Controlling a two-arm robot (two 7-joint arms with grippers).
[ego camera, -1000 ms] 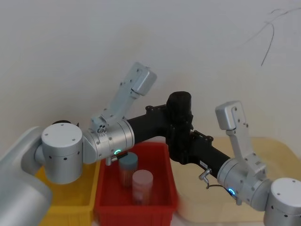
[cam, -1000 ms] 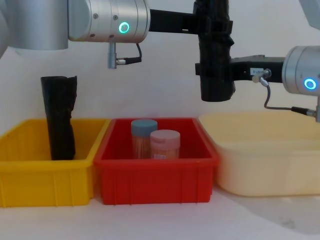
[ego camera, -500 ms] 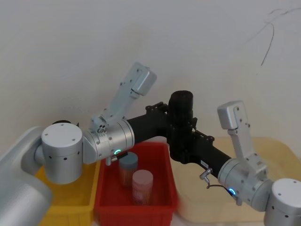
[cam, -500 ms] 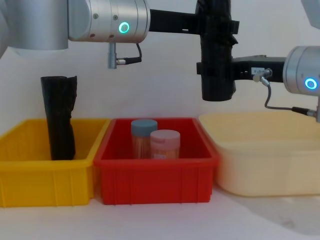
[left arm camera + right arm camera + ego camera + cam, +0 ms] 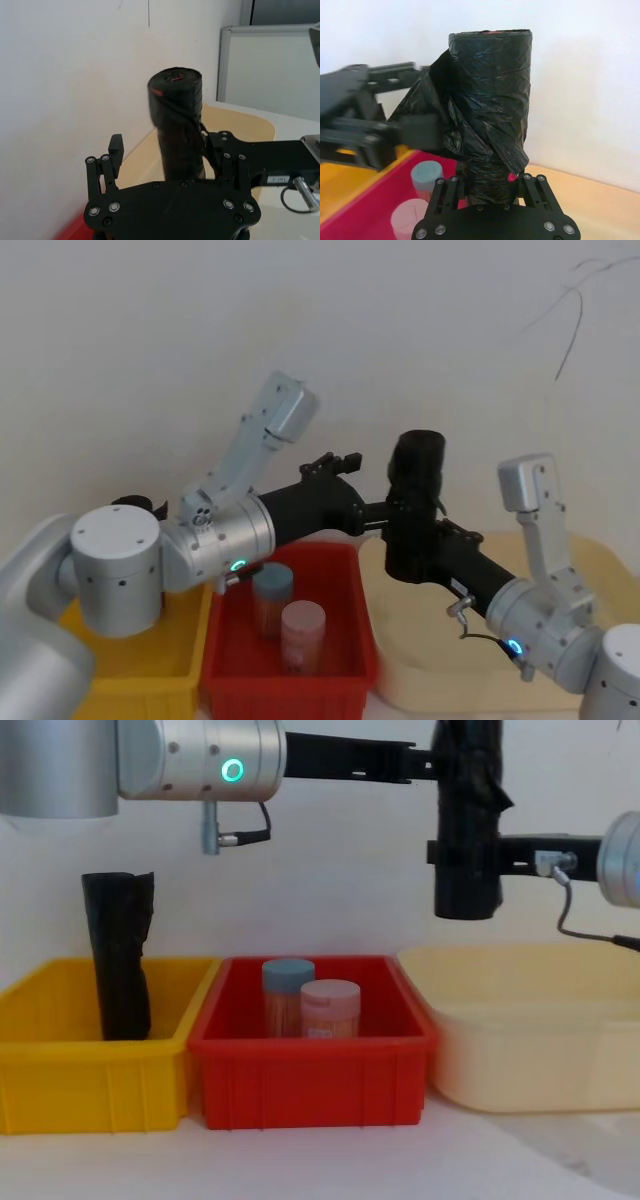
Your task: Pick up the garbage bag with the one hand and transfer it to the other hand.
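garbage bag upright in level right hand

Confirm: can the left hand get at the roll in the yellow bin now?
Likely yes: the left hand is open and empty, and the roll stands with its top free above the yellow bin.
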